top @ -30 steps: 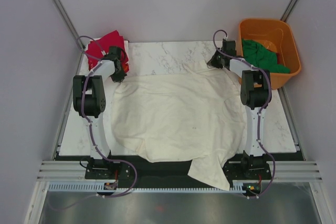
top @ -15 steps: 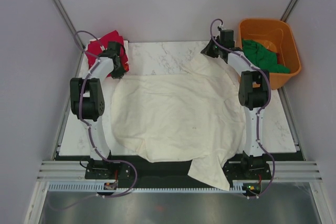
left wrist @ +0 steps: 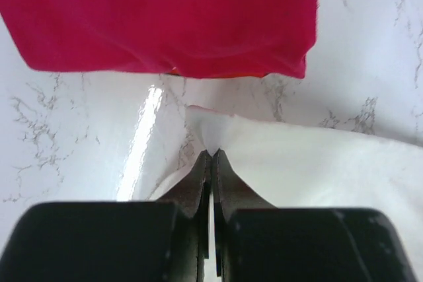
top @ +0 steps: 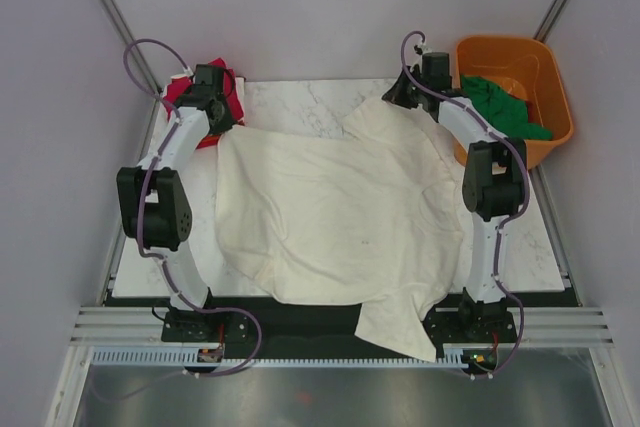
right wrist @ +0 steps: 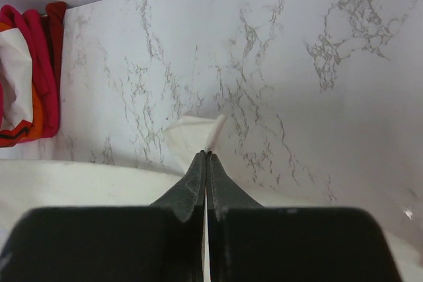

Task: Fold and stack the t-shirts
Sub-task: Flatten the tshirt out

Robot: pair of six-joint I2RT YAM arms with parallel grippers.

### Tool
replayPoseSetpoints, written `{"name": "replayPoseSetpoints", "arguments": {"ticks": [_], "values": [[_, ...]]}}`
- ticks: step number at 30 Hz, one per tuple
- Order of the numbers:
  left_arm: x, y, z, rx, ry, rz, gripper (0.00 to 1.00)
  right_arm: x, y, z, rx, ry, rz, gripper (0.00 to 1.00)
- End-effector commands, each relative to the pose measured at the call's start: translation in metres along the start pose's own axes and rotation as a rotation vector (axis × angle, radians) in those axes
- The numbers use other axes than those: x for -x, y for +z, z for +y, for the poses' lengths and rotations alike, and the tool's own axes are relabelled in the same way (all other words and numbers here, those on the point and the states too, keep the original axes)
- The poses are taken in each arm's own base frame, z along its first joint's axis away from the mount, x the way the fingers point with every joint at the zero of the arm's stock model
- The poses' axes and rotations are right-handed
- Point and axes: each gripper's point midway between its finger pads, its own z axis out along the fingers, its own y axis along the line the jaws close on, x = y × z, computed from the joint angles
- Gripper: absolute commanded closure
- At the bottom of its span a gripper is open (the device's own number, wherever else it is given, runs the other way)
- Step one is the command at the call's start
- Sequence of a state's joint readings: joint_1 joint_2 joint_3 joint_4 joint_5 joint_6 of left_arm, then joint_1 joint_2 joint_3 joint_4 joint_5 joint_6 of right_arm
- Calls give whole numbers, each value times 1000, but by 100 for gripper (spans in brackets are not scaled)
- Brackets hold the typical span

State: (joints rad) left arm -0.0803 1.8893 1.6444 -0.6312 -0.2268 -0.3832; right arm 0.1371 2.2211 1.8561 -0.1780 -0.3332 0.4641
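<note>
From above, you see the cream shirt (top: 340, 212) spread flat over most of the table (top: 300, 97), with one part hanging over the near edge. Your left claw (top: 224, 127) is at the shirt's far left corner and your right claw (top: 391, 100) is at its far right corner. The red shirt (top: 180, 95) lies at the table's far left corner. The green shirt (top: 497, 104) sits in the tub (top: 556, 82), which is on the table at the far right.

On the left wrist, your left claw (left wrist: 213, 154) is pinched tight on a peak of the cream shirt (left wrist: 317, 163). The red shirt (left wrist: 165, 18) lies just beyond it, apart from the claw.

On the right wrist, your right claw (right wrist: 207, 154) is closed on a small corner of the cream shirt (right wrist: 193, 134), which sticks up past the tips. At the far left you see the red shirt (right wrist: 41, 51) with an orange shirt (right wrist: 30, 133) under it.
</note>
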Motion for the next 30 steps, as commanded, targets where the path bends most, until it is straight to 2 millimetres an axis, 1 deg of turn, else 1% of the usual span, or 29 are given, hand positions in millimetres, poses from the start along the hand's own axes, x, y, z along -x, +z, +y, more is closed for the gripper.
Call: {"name": "replayPoseSetpoints", "arguments": {"ticks": [1, 2, 3, 4, 5, 6, 7, 8, 9, 10, 11, 12, 13, 14, 15, 16, 17, 18, 19, 20, 21, 22, 23, 24, 25, 26, 30], "values": [[1, -18, 19, 51, 38, -43, 98, 33, -42, 19, 0, -67, -103, 100], [-2, -19, 22, 57, 38, -42, 98, 28, -53, 17, -15, -66, -104, 100], [-10, -18, 25, 66, 42, -29, 98, 30, -59, 14, -23, -66, -122, 100], [-8, -22, 28, 68, 36, -42, 98, 18, -63, 4, -47, -54, -107, 100], [-10, -24, 29, 68, 33, -42, 98, 17, -69, 2, -55, -52, -115, 100], [-15, -24, 30, 69, 30, -36, 98, 26, -84, 7, -55, -58, -146, 100], [-16, -25, 32, 72, 24, -38, 98, 25, -90, 6, -64, -61, -151, 100], [-13, -31, 32, 69, 14, -52, 98, 22, -103, 8, -71, -67, -160, 100], [-18, -32, 33, 69, 14, -45, 98, 21, -109, 9, -75, -69, -165, 100], [-20, -34, 35, 71, 14, -46, 98, 8, -114, 4, -88, -61, -146, 100], [-19, -40, 36, 68, 11, -56, 98, 17, -130, 12, -85, -62, -189, 100], [-27, -39, 39, 74, 16, -41, 98, 14, -137, 10, -100, -58, -197, 100], [-30, -40, 41, 75, 17, -36, 98, 3, -141, 3, -125, -48, -186, 100], [-32, -44, 42, 74, 16, -40, 98, 10, -156, 7, -139, -54, -228, 100], [-40, -43, 45, 80, 20, -24, 98, 9, -163, 5, -154, -53, -237, 100], [-43, -44, 47, 81, 21, -21, 98, -1, -167, -1, -175, -48, -228, 100], [-50, -43, 49, 86, 25, -9, 98, 2, -181, 5, -172, -51, -252, 100], [-43, -46, 49, 88, 1, -45, 98, 0, -187, 6, -170, -46, -259, 100], [-41, -47, 54, 118, -46, -64, 98, -13, -190, 3, -171, -38, -241, 100], [-42, -48, 54, 116, -48, -66, 98, -9, -204, 12, -150, -40, -272, 100], [-44, -51, 56, 115, -55, -73, 98, -11, -210, 15, -143, -38, -280, 100], [-44, -53, 57, 117, -62, -85, 98, -21, -213, 9, -158, -27, -275, 100], [-50, -53, 60, 124, -67, -79, 98, -17, -228, 15, -155, -32, -311, 100], [-50, -55, 61, 124, -71, -87, 98, -19, -233, 14, -159, -29, -320, 100], [-48, -58, 60, 114, -79, -101, 98, -25, -235, 14, -158, -32, -316, 100], [-52, -58, 61, 111, -79, -96, 98, -23, -241, 17, -151, -37, -331, 100], [-55, -60, 58, 91, -82, -91, 98, -27, -239, 17, -143, -38, -313, 100]]}}
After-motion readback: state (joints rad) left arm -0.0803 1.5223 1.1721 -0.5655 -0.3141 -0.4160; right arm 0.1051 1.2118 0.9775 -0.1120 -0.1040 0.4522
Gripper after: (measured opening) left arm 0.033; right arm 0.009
